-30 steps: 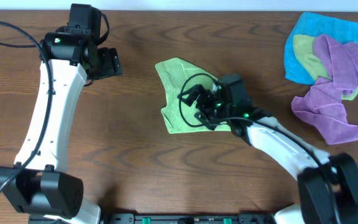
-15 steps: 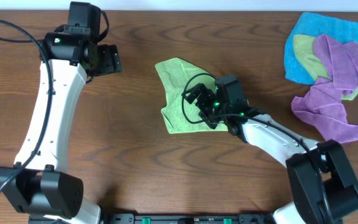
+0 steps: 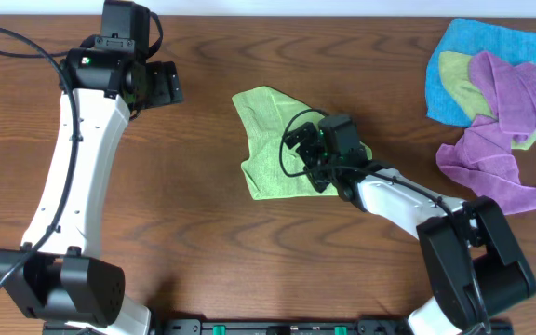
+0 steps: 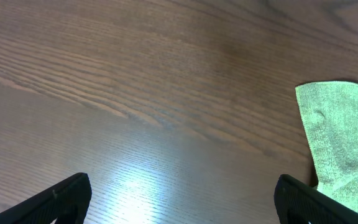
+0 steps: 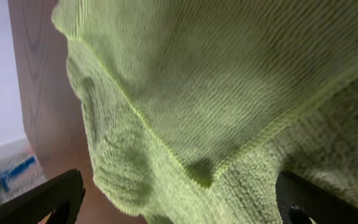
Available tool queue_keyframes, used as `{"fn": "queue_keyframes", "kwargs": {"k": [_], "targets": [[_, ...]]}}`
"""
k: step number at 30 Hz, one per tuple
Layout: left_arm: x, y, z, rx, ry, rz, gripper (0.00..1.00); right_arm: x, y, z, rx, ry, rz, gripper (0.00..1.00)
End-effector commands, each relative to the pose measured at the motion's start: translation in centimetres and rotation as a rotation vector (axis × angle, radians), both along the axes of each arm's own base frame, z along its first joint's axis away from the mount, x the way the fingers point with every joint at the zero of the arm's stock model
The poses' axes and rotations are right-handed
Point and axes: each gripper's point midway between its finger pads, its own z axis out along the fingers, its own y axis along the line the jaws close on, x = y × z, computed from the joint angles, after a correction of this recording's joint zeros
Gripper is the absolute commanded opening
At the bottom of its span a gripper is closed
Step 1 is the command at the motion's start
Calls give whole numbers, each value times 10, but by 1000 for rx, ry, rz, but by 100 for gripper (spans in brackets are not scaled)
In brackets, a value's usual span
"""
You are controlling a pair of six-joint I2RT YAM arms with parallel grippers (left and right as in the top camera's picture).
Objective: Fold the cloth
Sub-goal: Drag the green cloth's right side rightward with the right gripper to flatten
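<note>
One lime-green cloth (image 3: 266,140) lies rumpled mid-table (image 3: 203,233). Two grippers, both with jaws apart: the right gripper (image 3: 307,154) over the cloth's right part, the left gripper (image 3: 162,87) above the wood, far left. Far right, one blue cloth (image 3: 454,56), one yellow-green cloth (image 3: 459,82) and two purple cloths (image 3: 488,166).

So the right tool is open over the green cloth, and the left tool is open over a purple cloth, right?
Not quite. The left tool is open over bare table, not a purple cloth; the left wrist view shows mostly wood beneath it. The right tool is indeed open over the green cloth.
</note>
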Motion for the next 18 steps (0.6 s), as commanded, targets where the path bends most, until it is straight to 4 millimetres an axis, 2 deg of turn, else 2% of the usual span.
{"fn": "queue_keyframes", "kwargs": {"k": [1,5,7,9,10,12,16,18], "targets": [[1,10,-7,31,22,7,95,4,-7,-3,-39,-13,-48,91],[1,16,-7,29,22,21,95,9,-11,-1,-57,-35,-72,72],[1,19,-7,30,22,28,95,10,-14,-2,-68,-39,-83,56],[1,21,-7,29,22,33,95,10,-15,-3,-78,-39,-89,32],[1,22,-7,30,22,35,95,10,-16,-3,-79,-39,-90,35],[1,23,-7,29,22,37,95,10,-16,-3,-78,-38,-90,54],[1,25,-7,30,22,42,95,7,-6,-1,-35,-26,-51,81],[1,25,-7,30,22,43,95,5,-3,-1,-26,-21,-46,78]]}}
